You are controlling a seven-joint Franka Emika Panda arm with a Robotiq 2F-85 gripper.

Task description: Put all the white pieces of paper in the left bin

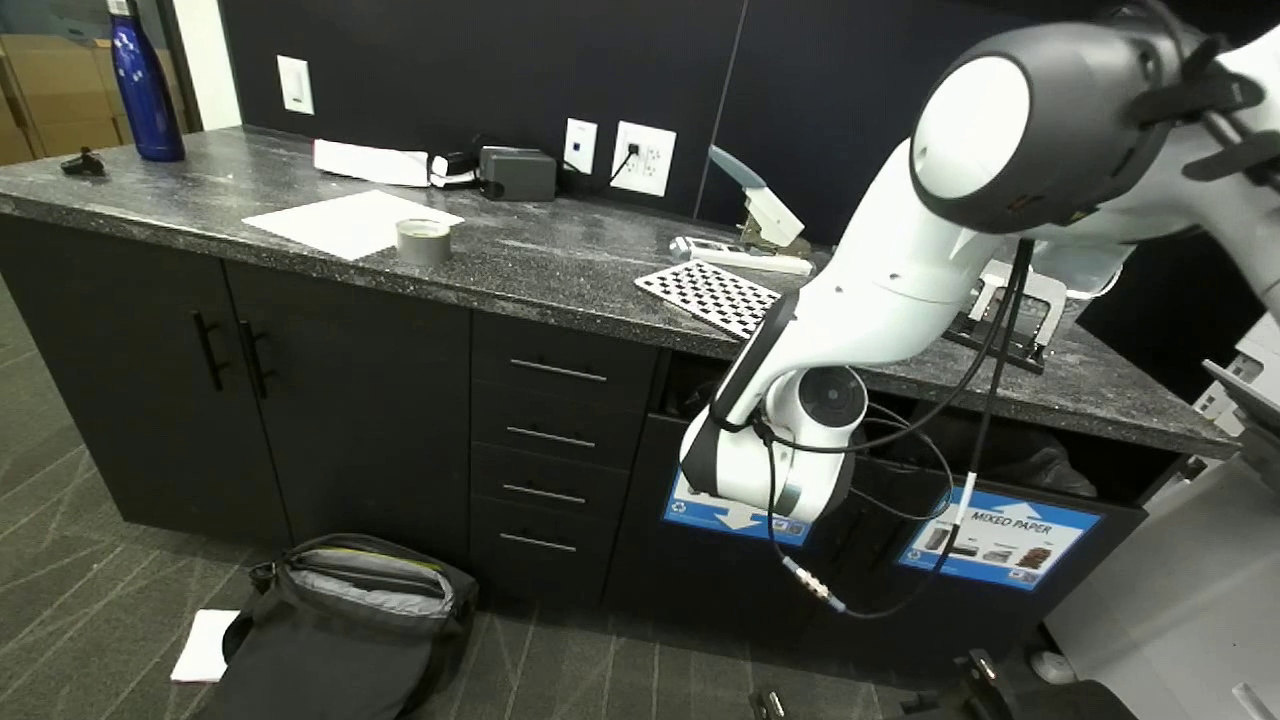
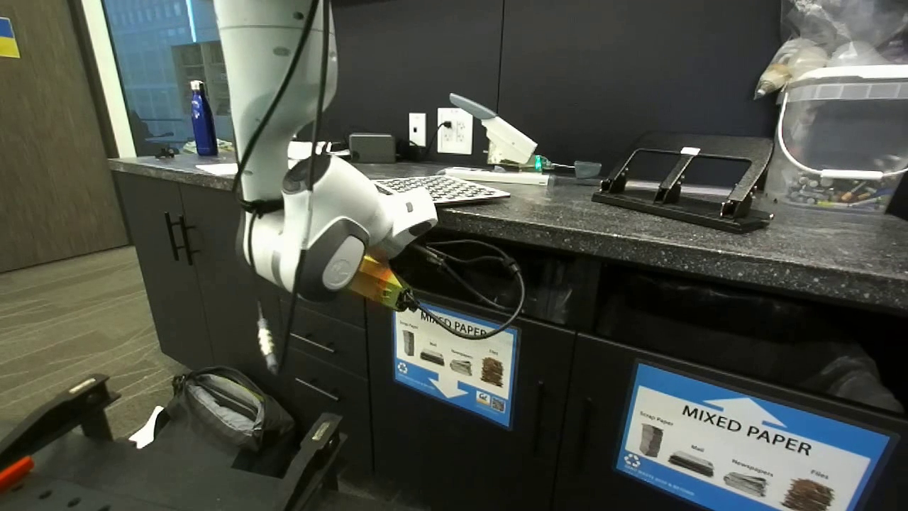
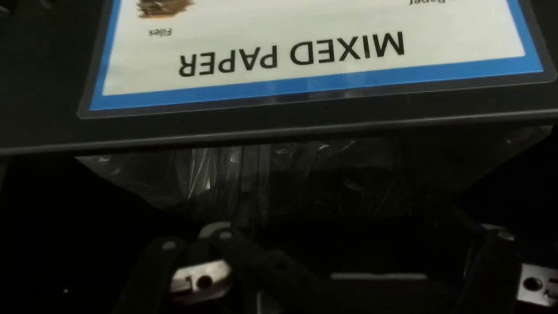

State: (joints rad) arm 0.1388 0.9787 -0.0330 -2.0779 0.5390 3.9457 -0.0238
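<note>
Shadow partly hides tool (image 3: 355, 244) and left bin (image 2: 468, 454).

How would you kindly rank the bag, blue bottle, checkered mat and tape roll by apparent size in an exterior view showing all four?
Bag, cut off below
Blue bottle and checkered mat, too alike to rank
Tape roll

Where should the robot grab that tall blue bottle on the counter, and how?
I'd probably grip the blue bottle around its middle, coming in level from the front side of the counter. It stands upright, and its round sides look straight there, while the top narrows toward the cap.
</note>
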